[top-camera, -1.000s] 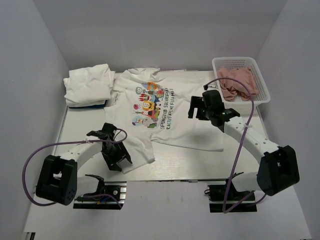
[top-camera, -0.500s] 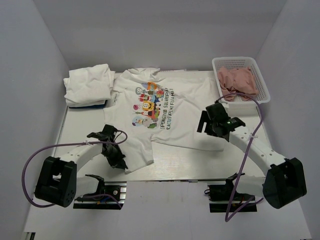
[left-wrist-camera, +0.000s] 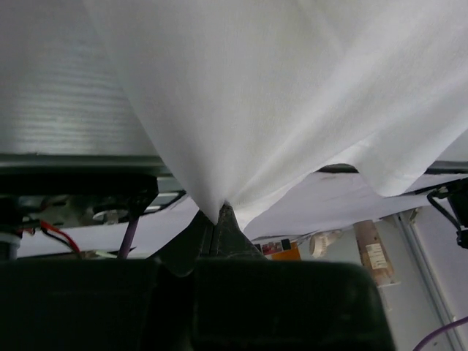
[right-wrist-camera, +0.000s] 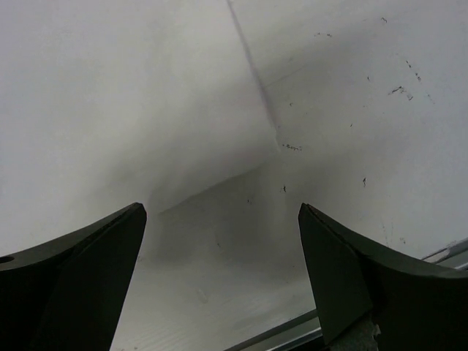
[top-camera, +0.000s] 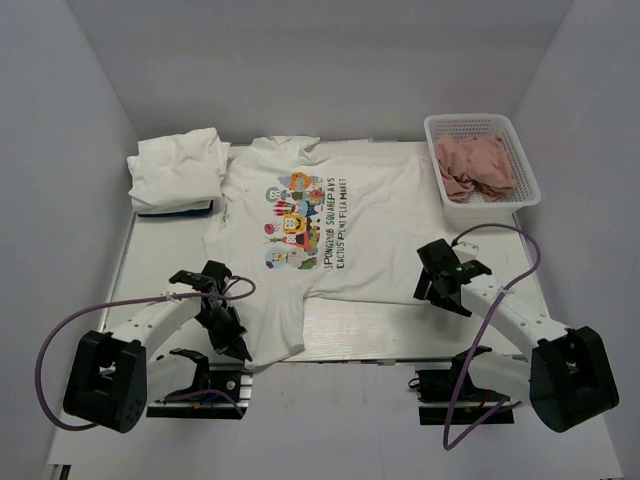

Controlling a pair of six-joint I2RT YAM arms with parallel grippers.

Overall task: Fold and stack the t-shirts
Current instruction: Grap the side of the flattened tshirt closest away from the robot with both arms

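On the table (top-camera: 380, 338) in front of your two arms, the white SpongeBob t-shirt (top-camera: 345, 262) lies spread out with its print facing up. Its collar points to the left, and its near-left corner is drawn out past the table's near edge. Your left gripper (top-camera: 236, 343) is pressed together on that corner. In the left wrist view the cloth (left-wrist-camera: 278, 102) funnels down into the closed fingertips (left-wrist-camera: 217, 227) and hangs in a taut fold. Your right gripper (top-camera: 436, 277) sits low at the shirt's near-right edge. Its fingers (right-wrist-camera: 80, 285) are spread wide and nothing is between them. Whether they touch the fabric cannot be told. At the far-left corner, a stack of folded white t-shirts (top-camera: 178, 168) rests on a blue item (top-camera: 176, 211), just beside the spread shirt's sleeve. At the far right, a white plastic basket (top-camera: 524, 172) holds crumpled pink cloth (top-camera: 476, 166), well apart from both grippers.
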